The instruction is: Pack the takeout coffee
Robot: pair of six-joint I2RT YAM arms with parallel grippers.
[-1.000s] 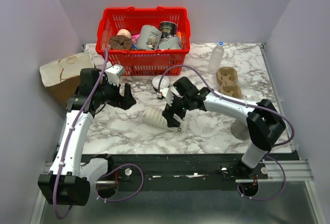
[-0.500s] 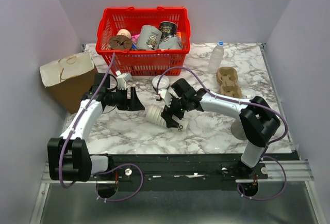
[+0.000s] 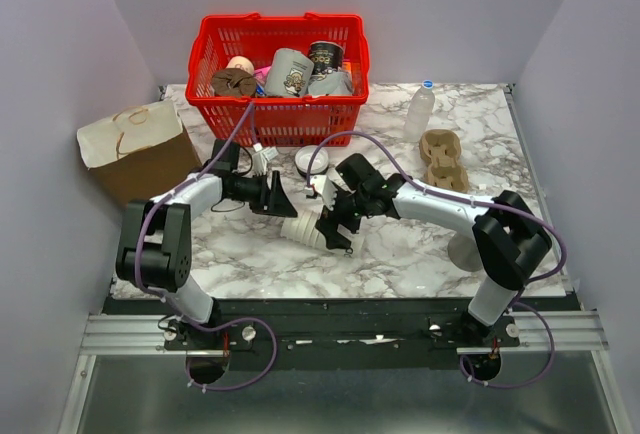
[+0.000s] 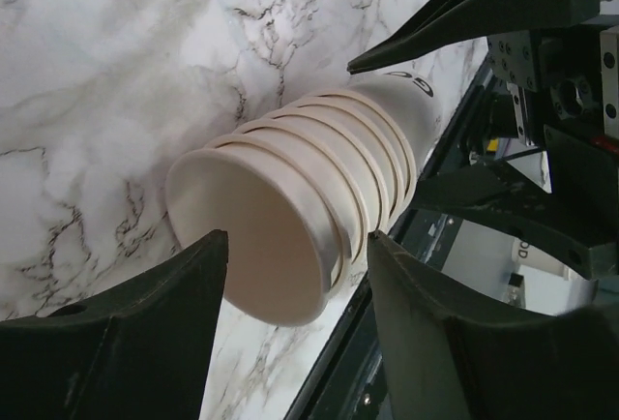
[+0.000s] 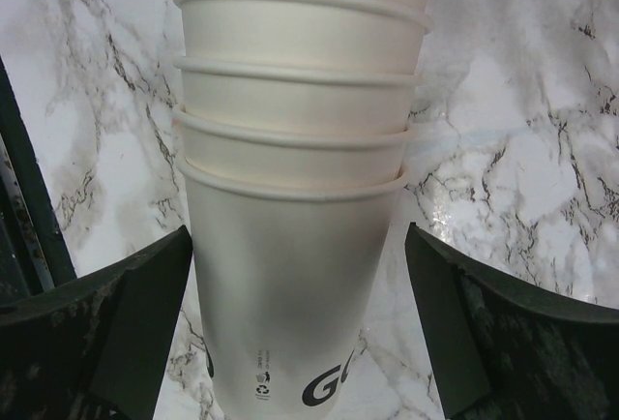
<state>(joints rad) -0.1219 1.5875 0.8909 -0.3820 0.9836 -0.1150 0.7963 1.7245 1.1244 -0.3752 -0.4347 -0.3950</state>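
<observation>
Centre of the marble table (image 3: 400, 254), well short of the red basket (image 3: 277, 84) at the far edge and the brown paper bag (image 3: 135, 154) at the left: a stack of nested cups (image 3: 303, 227) lying on its side, mouth toward the left arm. Straddling the stack's base end, the right gripper (image 5: 297, 236), jaws spread wide and clear of the cup wall on both sides. At the mouth end, the left gripper (image 4: 295, 241), also spread, one finger either side of the frontmost rim and apparently not pressing it. Off by the right arm's elbow, near the table's right edge, a pale tapered form, likely the takeout coffee (image 3: 463, 251), half hidden and hard to confirm. Just in front of the basket, a small round white lid (image 3: 312, 161).

Step in hand, by the look of it: freeing one cup from the stack. To do it well, clamp the right jaws on the outermost wall first, firmly but without crushing the paper. Then pinch only the frontmost rim with the left, staying off the second rim just behind. Draw straight along the stack's axis, adding a slight twist if stuck. Risks: two cups leaving together, or a folded rim.
</observation>
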